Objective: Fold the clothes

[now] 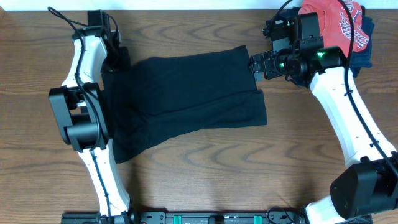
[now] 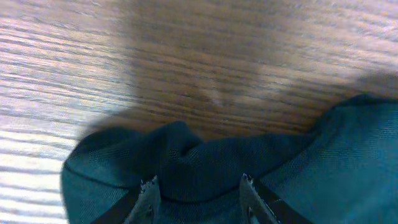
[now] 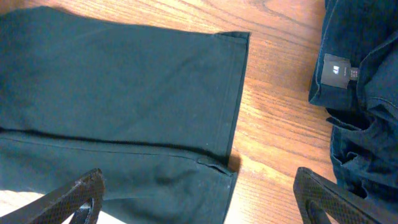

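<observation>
The black garment (image 1: 186,93) lies spread flat in the middle of the table, folded into a rough rectangle with one layer over another. My left gripper (image 1: 121,59) is at its upper left edge. In the left wrist view, its fingers (image 2: 198,183) are apart, with bunched black fabric (image 2: 186,162) between and under them. My right gripper (image 1: 255,65) is at the garment's upper right edge. In the right wrist view, its fingers (image 3: 198,177) are wide open and empty above the right hem (image 3: 233,93).
A red shirt with white lettering (image 1: 333,25) lies on a navy garment (image 1: 365,53) at the back right corner. In the right wrist view, a dark heap (image 3: 367,124) with a small black tag (image 3: 339,71) lies right of the hem, with bare wood between.
</observation>
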